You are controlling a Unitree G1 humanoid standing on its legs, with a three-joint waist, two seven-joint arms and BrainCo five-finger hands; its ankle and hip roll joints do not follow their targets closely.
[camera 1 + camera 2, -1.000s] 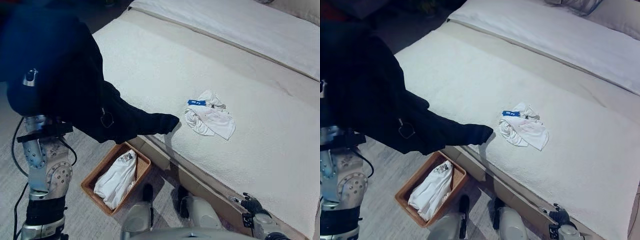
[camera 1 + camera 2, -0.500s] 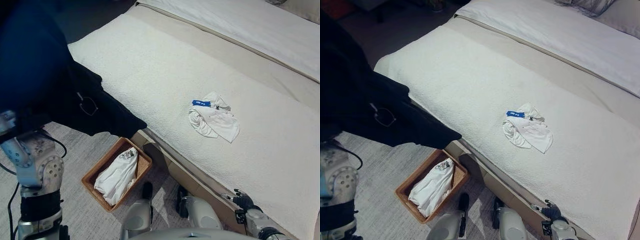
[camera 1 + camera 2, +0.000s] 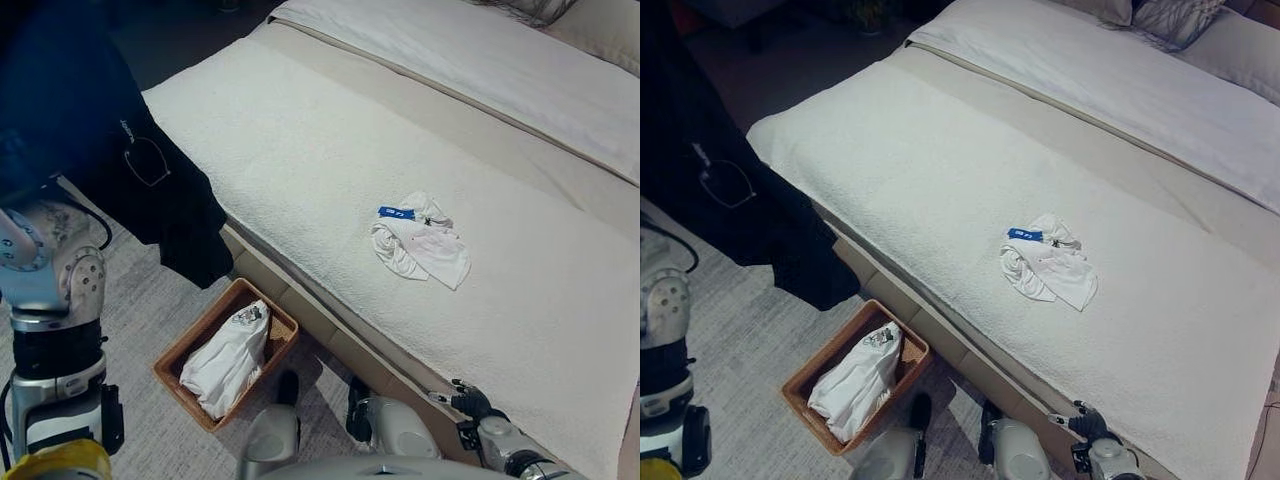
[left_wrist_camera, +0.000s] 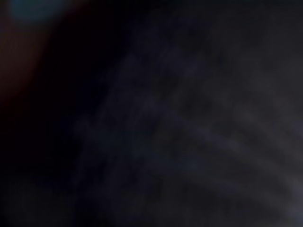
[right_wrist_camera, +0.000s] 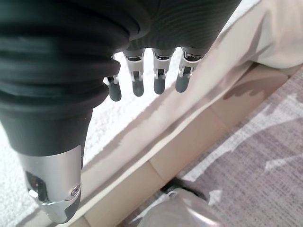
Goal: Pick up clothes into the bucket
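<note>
A black garment (image 3: 120,150) hangs in the air at the left, just off the near corner of the bed (image 3: 300,150), and its lowest fold ends a little above the wicker basket (image 3: 190,345). A thin white outline is printed on its cloth. It drapes over the upper part of the left arm, and the fingers of the left robot hand hold the garment. In the left wrist view there is only dark cloth (image 4: 180,123) very close to the camera.

The wicker basket stands on the grey carpet (image 3: 140,300) just beside the long edge of the bed, below the hanging garment. A folded white garment (image 3: 228,358) lies inside it, along its length.

On the bed, well apart from the basket and toward the middle of the cream towel-like cover (image 3: 940,190), lies a small crumpled white garment (image 3: 1045,265) with a blue label (image 3: 1021,234) at its far edge. Beyond the cover there is a beige strip and then a white sheet (image 3: 1120,80), with pillows (image 3: 1160,15) at the far corner.

The right robot hand (image 5: 147,82) is released, with its fingers (image 5: 158,80) straight and holding nothing, over the near edge of the bed; it also shows low at the right side of the bed (image 3: 470,400).
</note>
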